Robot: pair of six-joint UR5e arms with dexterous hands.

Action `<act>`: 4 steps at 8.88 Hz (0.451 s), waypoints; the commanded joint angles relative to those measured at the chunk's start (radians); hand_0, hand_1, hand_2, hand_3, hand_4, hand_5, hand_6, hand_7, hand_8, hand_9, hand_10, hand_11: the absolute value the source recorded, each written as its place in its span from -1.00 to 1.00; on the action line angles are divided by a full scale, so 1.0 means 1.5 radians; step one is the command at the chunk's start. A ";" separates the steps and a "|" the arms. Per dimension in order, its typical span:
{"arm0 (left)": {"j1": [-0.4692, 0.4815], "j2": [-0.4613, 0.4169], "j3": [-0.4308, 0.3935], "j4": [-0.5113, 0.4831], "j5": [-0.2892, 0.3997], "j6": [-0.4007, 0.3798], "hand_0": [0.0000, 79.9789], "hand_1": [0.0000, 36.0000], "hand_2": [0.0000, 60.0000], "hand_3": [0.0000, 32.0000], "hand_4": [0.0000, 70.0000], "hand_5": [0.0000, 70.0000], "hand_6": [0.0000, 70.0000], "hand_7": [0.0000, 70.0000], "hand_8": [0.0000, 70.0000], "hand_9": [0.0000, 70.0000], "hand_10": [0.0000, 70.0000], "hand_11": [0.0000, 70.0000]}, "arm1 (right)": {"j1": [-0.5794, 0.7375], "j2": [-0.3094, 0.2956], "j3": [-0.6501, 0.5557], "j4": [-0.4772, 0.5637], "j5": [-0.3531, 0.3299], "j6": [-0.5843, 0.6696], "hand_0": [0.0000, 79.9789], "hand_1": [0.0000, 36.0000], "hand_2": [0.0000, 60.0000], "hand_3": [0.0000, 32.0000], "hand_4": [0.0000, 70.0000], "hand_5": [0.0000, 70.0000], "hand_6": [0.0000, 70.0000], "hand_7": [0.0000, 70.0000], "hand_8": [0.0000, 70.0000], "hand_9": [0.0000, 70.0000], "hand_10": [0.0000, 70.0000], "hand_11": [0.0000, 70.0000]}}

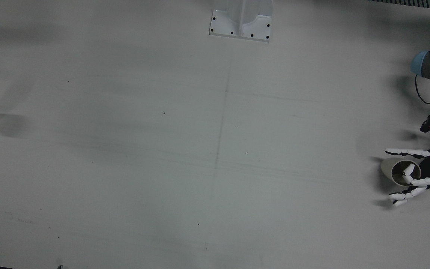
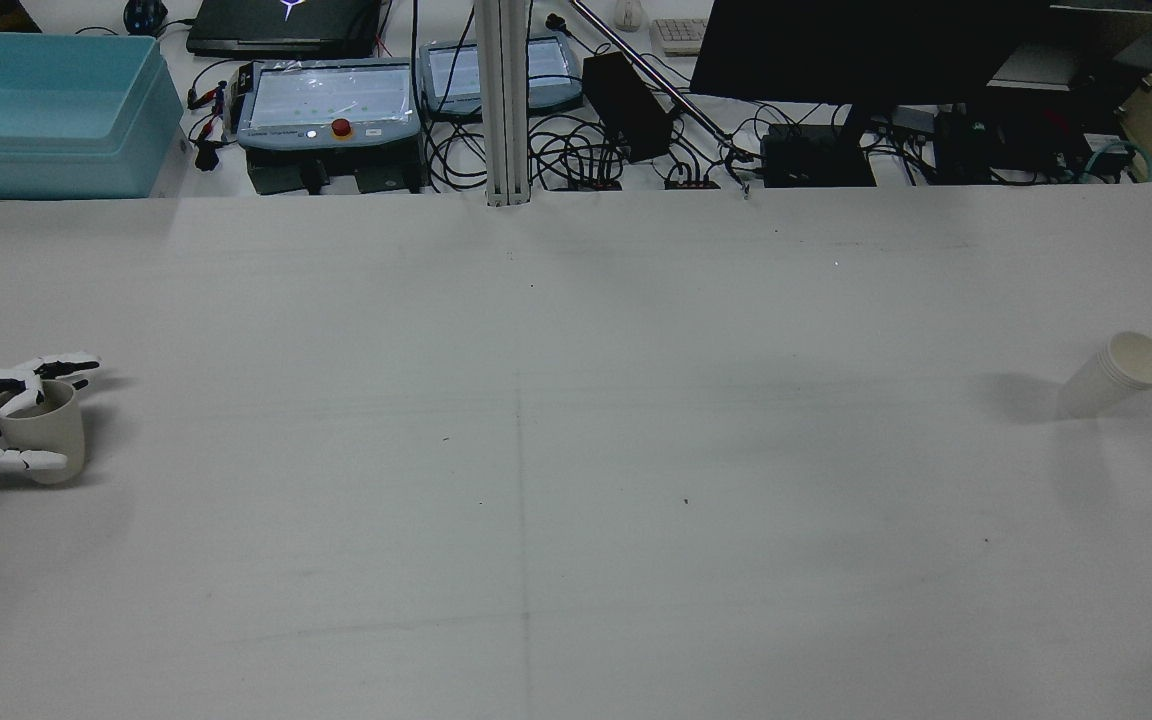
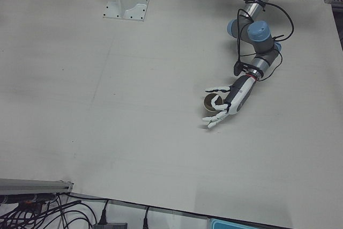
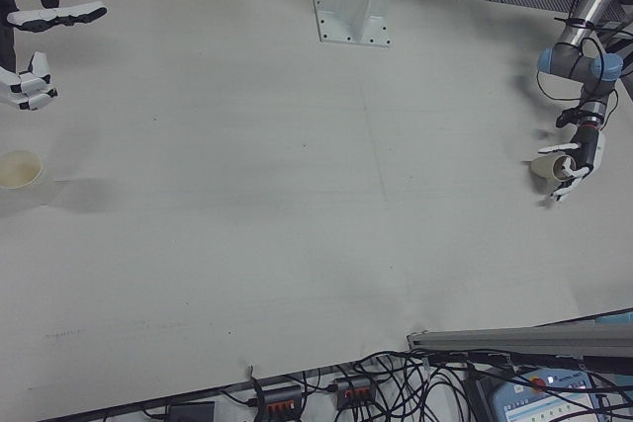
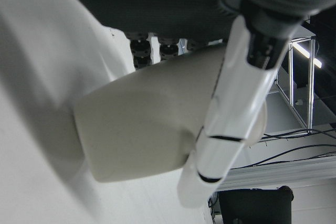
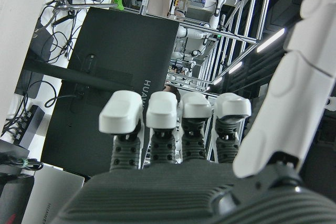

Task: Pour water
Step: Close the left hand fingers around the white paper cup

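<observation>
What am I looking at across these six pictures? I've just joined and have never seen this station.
Two robot arms with many-fingered hands share one pale grey table. One picture looks from behind the arms, three face them from the operators' side, and one camera rides on each hand. The left hand holds a beige paper cup just off the table, one finger hooked inside the rim and others alongside; I cannot tell whether the grip is firm. A stack of white paper cups stands on the other side. The right hand hovers open above that side, holding nothing. Whether either cup holds water cannot be seen.
</observation>
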 commanded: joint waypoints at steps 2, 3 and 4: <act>0.004 -0.001 -0.001 0.006 -0.006 -0.016 1.00 1.00 1.00 -1.00 1.00 1.00 -0.44 -0.36 -0.71 -0.71 -0.71 -0.50 | 0.023 0.002 0.002 0.001 0.000 0.001 0.41 -0.65 -1.00 -1.00 0.10 1.00 0.79 1.00 1.00 1.00 1.00 1.00; 0.003 -0.005 0.000 0.009 -0.006 -0.022 1.00 1.00 1.00 -1.00 1.00 1.00 -0.43 -0.36 -0.71 -0.71 -0.72 -0.51 | 0.028 0.003 0.003 0.000 -0.003 0.002 0.41 -0.64 -1.00 -1.00 0.11 1.00 0.80 1.00 1.00 1.00 1.00 1.00; 0.003 -0.005 -0.001 0.010 -0.006 -0.033 1.00 1.00 1.00 -1.00 1.00 1.00 -0.42 -0.36 -0.70 -0.70 -0.72 -0.51 | 0.041 0.005 0.003 0.000 -0.018 0.001 0.42 -0.64 -1.00 -1.00 0.13 1.00 0.80 1.00 1.00 1.00 1.00 1.00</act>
